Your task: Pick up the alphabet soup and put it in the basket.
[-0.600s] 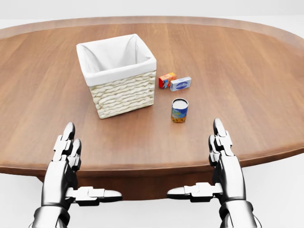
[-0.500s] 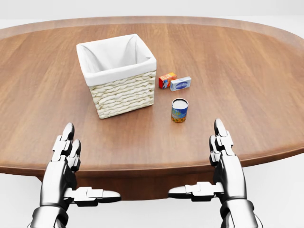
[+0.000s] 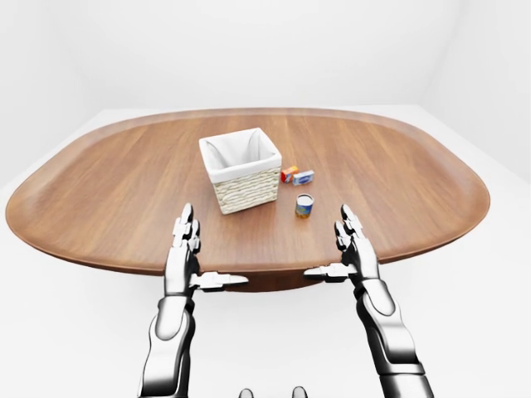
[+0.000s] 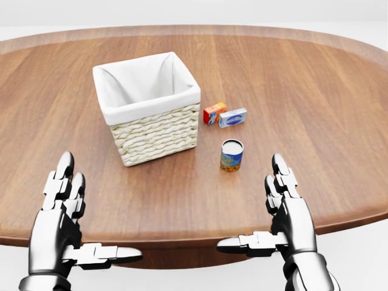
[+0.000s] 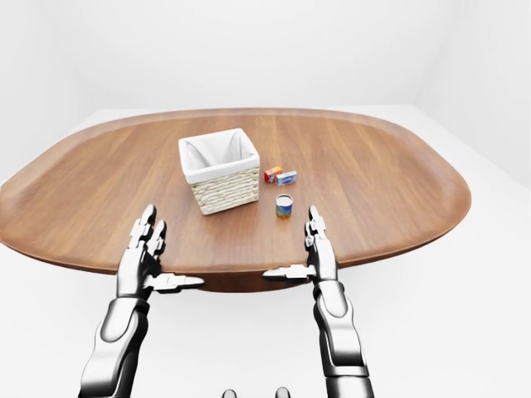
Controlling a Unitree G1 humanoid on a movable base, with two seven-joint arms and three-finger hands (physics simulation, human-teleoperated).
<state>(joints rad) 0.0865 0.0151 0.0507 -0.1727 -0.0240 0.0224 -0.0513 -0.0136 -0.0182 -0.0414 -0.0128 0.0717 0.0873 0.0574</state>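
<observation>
Nearest, at the bottom of the head view: left hand [image 4: 57, 221] and right hand [image 4: 288, 212], both spread wide, fingers straight and pointing up the view, thumbs stretched sideways toward each other. Nothing held, nothing touched by either; both hovering over the near rim of the oval wooden table [image 4: 315, 109]. Between the two thumbs, a wide gap over the table edge.

A little farther up, just up and to the left of the right hand's fingertips [image 4: 278, 162]: the alphabet soup can [image 4: 231, 155], upright on the wood, silver lid on top, blue and yellow label. Apart from the right hand, not touching it.

Farther, left of the can: the woven basket [image 4: 156, 134] with white cloth lining, square, open at the top, standing on the table, inside seen only as white cloth. Near the can but separate from it.

Farther still, right of the basket's upper corner: a small orange box [image 4: 214, 113] and a small blue-white box [image 4: 233, 117], lying side by side, touching or nearly so.

Beyond the table, in the left-eye view: plain white floor [image 3: 465, 332] and walls.
</observation>
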